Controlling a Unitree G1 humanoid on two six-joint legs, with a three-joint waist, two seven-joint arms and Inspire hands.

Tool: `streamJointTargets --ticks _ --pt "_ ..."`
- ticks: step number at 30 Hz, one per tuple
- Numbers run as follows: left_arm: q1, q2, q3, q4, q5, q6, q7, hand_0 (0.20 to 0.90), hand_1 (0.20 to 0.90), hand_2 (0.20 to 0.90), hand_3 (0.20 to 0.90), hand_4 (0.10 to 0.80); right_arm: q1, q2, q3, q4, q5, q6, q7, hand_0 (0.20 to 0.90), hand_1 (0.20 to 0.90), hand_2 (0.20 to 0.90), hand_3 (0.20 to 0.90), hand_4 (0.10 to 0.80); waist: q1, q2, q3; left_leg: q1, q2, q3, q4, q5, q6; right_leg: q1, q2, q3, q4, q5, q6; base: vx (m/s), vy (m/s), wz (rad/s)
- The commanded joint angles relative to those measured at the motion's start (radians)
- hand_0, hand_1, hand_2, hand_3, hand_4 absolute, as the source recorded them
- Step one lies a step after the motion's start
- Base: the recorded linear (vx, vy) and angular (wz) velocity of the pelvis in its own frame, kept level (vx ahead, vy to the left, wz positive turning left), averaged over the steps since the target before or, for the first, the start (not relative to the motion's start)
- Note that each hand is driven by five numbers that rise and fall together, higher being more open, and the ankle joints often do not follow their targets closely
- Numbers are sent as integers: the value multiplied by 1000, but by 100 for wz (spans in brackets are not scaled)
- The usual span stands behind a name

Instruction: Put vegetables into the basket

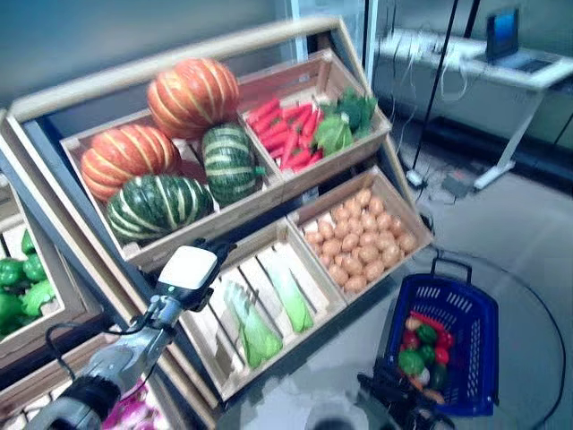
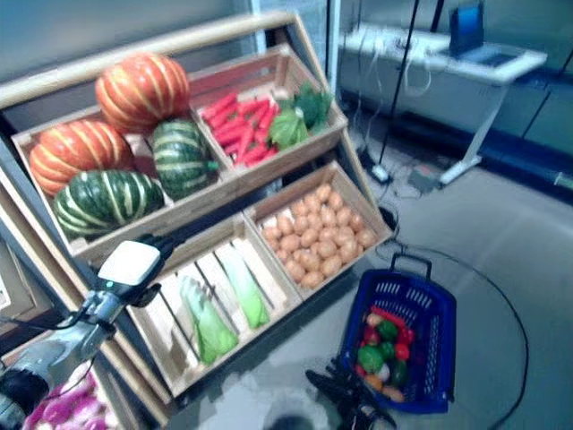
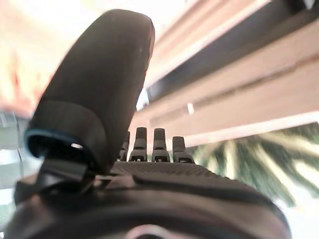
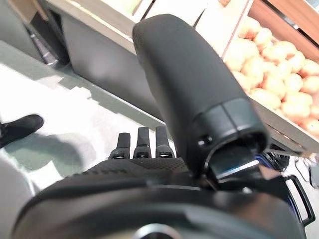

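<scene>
A slatted wooden rack [image 1: 313, 193] holds ribbed pumpkins [image 1: 192, 94], smooth red carrots [image 1: 286, 133], rounded potatoes [image 1: 358, 240] and long pale-green leafy vegetables [image 1: 260, 327], while the blue plastic lattice basket [image 1: 448, 345] on the floor already holds red and green vegetables. The left hand [image 1: 192, 269] hovers before the rack, fingers straight and empty. The right hand [image 4: 164, 149], fingers likewise straight, is clear only in its wrist view, which alone shows a black shoe [image 4: 20, 128].

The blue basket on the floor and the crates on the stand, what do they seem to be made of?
The blue basket looks like moulded plastic: a glossy, even colour, lattice walls and a thin dark handle. The crates look like pale unpainted wood, matte: separate slats with gaps show in the crate holding the green leafy vegetables.
</scene>
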Motion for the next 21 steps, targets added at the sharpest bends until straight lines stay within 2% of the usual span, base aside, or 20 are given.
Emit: streamJointTargets --ticks 1,4,9,17,21 --pt "-153 147 58 -16 24 105 99 900 900 900 900 800 -72 -35 -6 -272 -10 -218 107 900 900 900 900 800 -45 -51 104 -120 7 6 349 -255 43 -86 -20 55 248 -173 -93 -200 64 -5" --pt "-232 178 -10 43 35 136 106 900 900 900 900 800 -147 -118 -12 -354 -36 -290 111 900 900 900 900 800 -58 -64 155 -237 26 13 486 -308 46 -217 -45 88 409 -218 -97 -208 54 -4" --pt "-372 218 -82 100 9 142 109 900 900 900 900 800 -294 -197 -58 -333 14 -294 107 900 900 900 900 800 -62 -68 193 -422 60 13 718 -399 51 -397 -68 120 624 -281 -106 -155 29 5" --pt "-497 224 -98 193 35 167 211 900 900 900 900 800 -372 -255 -103 -298 10 -259 94 900 900 900 900 800 -55 -73 212 -576 89 -17 944 -500 47 -557 -109 142 837 -353 -113 -58 60 0" --pt "-529 230 -109 210 66 186 255 900 900 900 900 800 -389 -264 -110 -270 50 -245 106 900 900 900 900 800 -52 -79 221 -642 98 -38 1022 -530 45 -623 -114 154 903 -374 -115 -39 57 -3"
